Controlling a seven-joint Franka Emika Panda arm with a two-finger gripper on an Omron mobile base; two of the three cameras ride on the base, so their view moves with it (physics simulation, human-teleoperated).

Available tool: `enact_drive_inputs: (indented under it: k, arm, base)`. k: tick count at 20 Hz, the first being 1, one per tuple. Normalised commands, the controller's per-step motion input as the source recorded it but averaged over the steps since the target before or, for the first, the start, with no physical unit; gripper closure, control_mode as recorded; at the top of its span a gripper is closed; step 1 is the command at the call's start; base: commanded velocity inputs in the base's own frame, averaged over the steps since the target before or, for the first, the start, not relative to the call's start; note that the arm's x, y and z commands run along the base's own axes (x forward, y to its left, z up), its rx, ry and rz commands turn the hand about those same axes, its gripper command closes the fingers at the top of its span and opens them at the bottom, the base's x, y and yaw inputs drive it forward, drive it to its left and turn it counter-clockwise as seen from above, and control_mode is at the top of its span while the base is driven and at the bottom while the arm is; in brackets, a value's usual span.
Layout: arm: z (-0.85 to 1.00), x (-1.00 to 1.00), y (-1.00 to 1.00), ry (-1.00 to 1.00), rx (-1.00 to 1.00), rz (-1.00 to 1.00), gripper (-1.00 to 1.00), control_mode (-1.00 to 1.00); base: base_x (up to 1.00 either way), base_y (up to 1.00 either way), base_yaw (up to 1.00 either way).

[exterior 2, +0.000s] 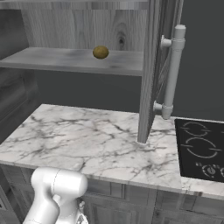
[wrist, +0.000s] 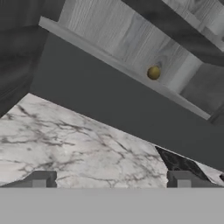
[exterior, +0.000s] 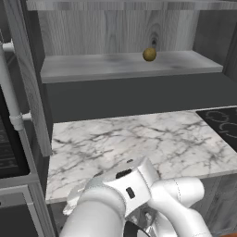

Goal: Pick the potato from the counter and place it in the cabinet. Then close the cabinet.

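From the left base view, potato [exterior: 149,54] sits on the shelf of the open cabinet [exterior: 129,67], above the bare marble desk [exterior: 139,143]. Right base view: same, with a door [exterior 2: 151,70] swung out beside the stovetop [exterior 2: 203,148]. Hand view: gripper [wrist: 111,179] fingertips spread wide, holding nothing, over the desk.

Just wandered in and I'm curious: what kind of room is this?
A kitchen, computer-rendered: a marble counter, a black stovetop beside it, and an open cabinet above with a potato on its shelf.
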Motion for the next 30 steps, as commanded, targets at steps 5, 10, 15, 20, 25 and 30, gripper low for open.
enact_drive_inputs:
  k: [5,10,15,20,25,30]
  arm:
    - [0.0,-0.22,0.88,-0.14,-0.11,0.0,-1.0,-1.0]
    - [0.01,-0.03,0.88,-0.11,-0.12,0.0,-1.0,-1.0]
    - [0.09,0.14,0.88,-0.02,-0.15,0.0,-1.0,-1.0]
    - [0.08,0.37,0.81,-0.01,-0.15,-0.02,-1.0,-1.0]
    - [0.05,0.38,0.79,-0.07,-0.14,-0.03,-1.0,-1.0]
    - [0.0,0.75,0.46,-0.12,-0.11,-0.01,-1.0,-1.0]
  base:
    - [0.0,0.0,0.0]
    - [0.0,0.0,0.0]
    - [0.0,0.0,0.0]
    - [0.0,0.0,0.0]
    - [0.0,0.0,0.0]
    - [0.0,0.0,0.0]
